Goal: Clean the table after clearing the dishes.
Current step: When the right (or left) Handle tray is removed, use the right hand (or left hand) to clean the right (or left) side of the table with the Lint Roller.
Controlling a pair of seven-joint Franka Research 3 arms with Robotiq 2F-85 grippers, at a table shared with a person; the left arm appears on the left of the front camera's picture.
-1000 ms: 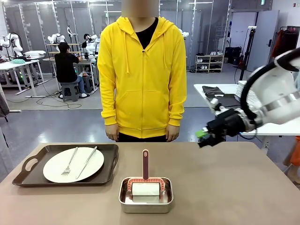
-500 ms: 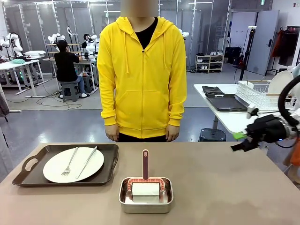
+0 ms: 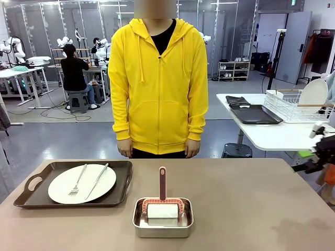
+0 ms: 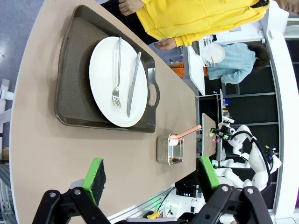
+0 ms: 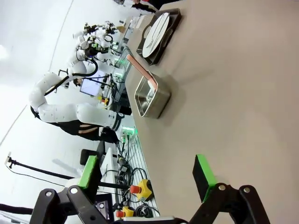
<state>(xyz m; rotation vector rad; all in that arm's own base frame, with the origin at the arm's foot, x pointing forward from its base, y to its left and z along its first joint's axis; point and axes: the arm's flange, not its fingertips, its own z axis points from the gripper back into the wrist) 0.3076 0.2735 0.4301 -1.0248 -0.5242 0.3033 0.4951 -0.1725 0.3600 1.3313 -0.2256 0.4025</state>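
The table (image 3: pixel 251 209) is bare across the frame's right half, from the steel pan (image 3: pixel 162 226) at lower centre to the right edge, where the right gripper (image 3: pixel 313 162) hangs, spread wide. The left gripper (image 4: pixel 152 173) gapes too. At middle left the tray (image 3: pixel 36 197) lies lengthwise left-right; on its plate (image 3: pixel 60 191), fork (image 3: pixel 78 180) and knife (image 3: pixel 98 180) slant upper-right.

The right pincer (image 3: pixel 306 161) is partly cut off by the front view's right edge.
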